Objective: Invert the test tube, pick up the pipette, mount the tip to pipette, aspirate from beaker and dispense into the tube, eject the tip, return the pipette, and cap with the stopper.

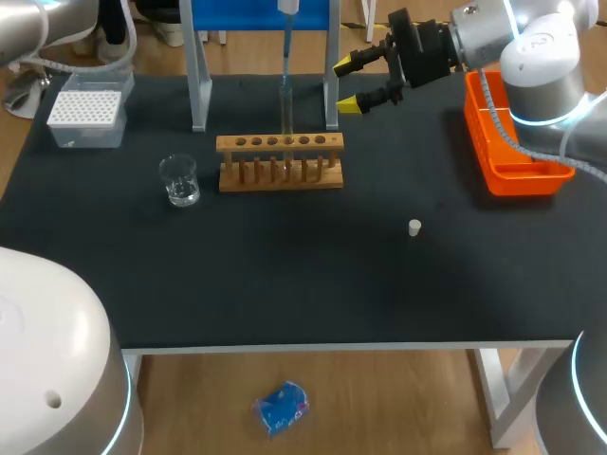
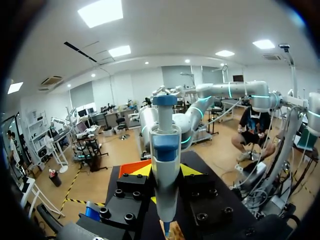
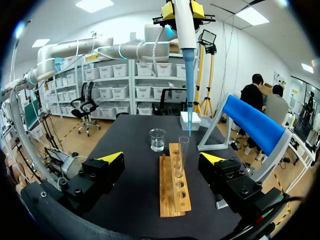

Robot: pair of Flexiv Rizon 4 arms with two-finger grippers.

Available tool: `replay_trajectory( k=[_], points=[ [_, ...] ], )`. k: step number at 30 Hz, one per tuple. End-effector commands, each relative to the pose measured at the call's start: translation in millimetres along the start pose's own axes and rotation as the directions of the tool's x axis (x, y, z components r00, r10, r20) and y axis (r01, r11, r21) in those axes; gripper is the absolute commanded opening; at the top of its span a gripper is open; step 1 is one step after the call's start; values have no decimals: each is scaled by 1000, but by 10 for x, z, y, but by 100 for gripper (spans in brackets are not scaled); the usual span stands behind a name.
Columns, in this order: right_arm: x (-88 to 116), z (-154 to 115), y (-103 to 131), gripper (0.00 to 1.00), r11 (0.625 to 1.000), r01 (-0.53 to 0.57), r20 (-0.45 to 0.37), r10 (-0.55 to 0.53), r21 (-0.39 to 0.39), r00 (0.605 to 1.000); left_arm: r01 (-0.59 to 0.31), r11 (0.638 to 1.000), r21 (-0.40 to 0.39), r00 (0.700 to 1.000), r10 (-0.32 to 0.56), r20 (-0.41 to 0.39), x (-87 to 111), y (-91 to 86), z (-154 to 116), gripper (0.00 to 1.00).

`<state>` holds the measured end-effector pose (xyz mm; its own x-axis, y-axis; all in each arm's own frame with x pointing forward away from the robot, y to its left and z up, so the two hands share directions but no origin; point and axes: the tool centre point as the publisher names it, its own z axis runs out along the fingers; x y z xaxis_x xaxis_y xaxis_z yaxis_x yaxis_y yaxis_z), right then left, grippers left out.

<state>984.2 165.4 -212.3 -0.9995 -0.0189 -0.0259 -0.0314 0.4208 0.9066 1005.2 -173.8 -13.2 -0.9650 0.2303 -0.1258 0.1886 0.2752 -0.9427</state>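
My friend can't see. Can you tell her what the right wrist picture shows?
A pipette hangs tip-down from the left end effector, its blue tip just above a glass test tube standing in a wooden rack. The right end effector is open, one finger each side of the rack, with a beaker beyond it.

Stand posts (image 1: 199,76) are both to one side of the tube (image 3: 181,155) — pipette (image 3: 186,30) overhead, front side open.

I'm running this in a lab: ahead of my right hand (image 3: 162,159) the black desk (image 3: 135,150) carries a wooden rack (image 3: 174,185) with a glass tube (image 3: 181,157), a beaker (image 3: 157,139) and tip box (image 3: 191,120) beyond, a pipette (image 3: 186,30) above the tube.
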Motion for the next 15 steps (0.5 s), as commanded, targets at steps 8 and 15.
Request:
replay_trajectory(
  k=[8, 15],
  points=[
    [5, -1, -3, 100, 1000, 0, 0, 0, 0, 1000, 8, 1000, -14, 1000, -8, 18, 39, -172, -191, 0],
    [5, -1, -3, 100, 1000, 0, 0, 0, 0, 1000, 29, 999, -15, 998, -28, 51, 96, -248, -358, 0]
  ],
)
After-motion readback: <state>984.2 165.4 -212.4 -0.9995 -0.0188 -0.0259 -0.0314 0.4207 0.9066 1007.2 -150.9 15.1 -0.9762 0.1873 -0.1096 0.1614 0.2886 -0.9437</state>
